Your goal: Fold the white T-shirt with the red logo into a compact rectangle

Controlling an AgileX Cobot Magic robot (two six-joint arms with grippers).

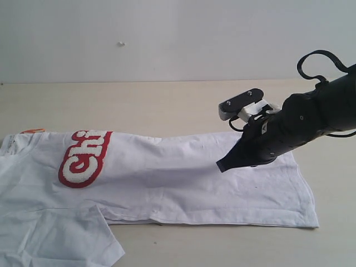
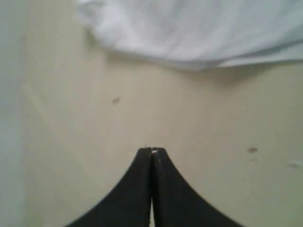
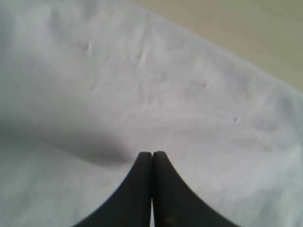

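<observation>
Right pincer (image 3: pixel 152 153) clenched empty above the white T-shirt (image 3: pixel 189 94); left pincer (image 2: pixel 152 150) clenched, empty.

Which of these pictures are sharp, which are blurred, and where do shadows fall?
Exterior view: sharp, evenly lit, faint shadow of the right end effector on the white T-shirt. Left wrist view: blurred, dim shadow under the shirt's edge on the table. Right wrist view: cloth out of focus, grey shadow beside the end effector.

The T-shirt (image 1: pixel 183 178) is plain white, its logo (image 1: pixel 84 158) red with fuzzy white letters, its neck tag (image 1: pixel 33 130) orange, the tabletop (image 1: pixel 139 105) pale beige, the left end effector (image 2: pixel 152 152) and right end effector (image 1: pixel 221 165) black, the wall (image 1: pixel 167 33) off-white.
</observation>
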